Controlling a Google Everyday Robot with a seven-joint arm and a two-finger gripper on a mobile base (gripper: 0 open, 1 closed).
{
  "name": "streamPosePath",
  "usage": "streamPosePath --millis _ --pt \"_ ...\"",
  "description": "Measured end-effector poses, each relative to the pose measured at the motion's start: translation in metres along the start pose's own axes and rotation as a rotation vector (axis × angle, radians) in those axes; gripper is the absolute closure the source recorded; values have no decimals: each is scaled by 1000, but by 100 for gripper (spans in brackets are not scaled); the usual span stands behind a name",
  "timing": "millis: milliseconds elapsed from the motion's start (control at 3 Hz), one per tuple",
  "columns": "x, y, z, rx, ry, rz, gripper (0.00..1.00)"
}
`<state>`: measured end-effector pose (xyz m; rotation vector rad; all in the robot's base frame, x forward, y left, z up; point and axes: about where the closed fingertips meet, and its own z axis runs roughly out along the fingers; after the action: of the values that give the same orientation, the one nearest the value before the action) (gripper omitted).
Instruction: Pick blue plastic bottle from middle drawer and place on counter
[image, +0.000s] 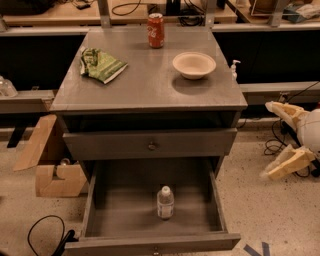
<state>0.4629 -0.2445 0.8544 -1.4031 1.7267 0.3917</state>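
Note:
The blue plastic bottle (165, 202) stands upright on the floor of the open middle drawer (95, 205), near its centre; it is clear with a white cap and a pale label. The counter (150, 85) is the grey cabinet top above it. My gripper (266, 140) is at the right edge of the view, beside the cabinet at about counter height, well to the right of the bottle. Its two cream fingers (292, 162) are spread wide and hold nothing.
On the counter are a red soda can (155, 30), a cream bowl (194, 65) and a green snack bag (101, 64). A small white pump bottle (233, 70) stands behind its right edge. A cardboard box (55, 172) and a black cable (45, 230) lie at left.

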Motion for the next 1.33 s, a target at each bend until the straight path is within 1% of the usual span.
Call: streamPosePath --millis 333,667,1000,1333 --pt "0 0 0 0 0 0 0" --pt "42 26 70 -58 -119 18 0" --pt "82 50 138 -114 -243 13 0" --pt "109 74 199 -167 -284 -10 0"
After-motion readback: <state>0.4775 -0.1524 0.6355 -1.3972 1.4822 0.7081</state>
